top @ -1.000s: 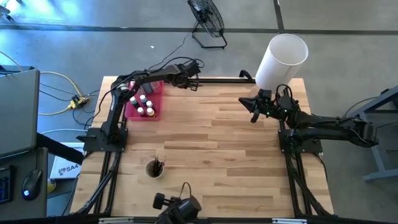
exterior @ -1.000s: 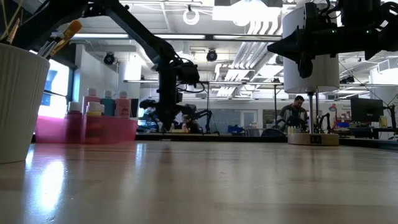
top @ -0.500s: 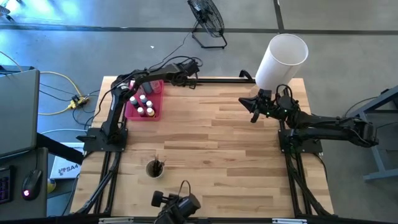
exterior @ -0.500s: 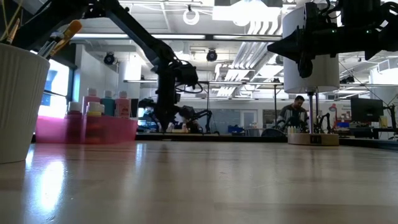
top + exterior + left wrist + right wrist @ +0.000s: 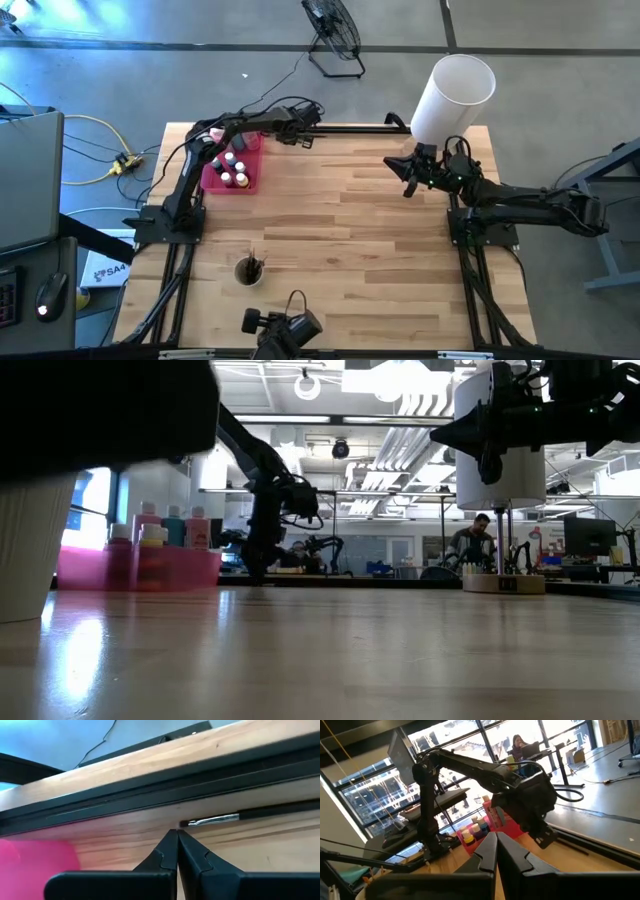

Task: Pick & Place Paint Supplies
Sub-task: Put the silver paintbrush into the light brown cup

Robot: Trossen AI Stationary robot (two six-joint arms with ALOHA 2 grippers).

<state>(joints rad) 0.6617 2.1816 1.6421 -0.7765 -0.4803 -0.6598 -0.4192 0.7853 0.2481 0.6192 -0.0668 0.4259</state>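
Squeeze bottles (image 5: 228,166) | upright inside pink tray (image 5: 250,160) | far-left table corner

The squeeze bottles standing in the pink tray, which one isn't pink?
The teal squeeze bottle, standing between the two pink squeeze bottles in the low view; all three have white caps, only its body is teal.

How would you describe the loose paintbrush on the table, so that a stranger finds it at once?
Start at the pink tray in the table's far left corner. Beside it, along the black far rail, the brush lies flat before the left gripper: thin, dark-handled, with a silver ferrule.
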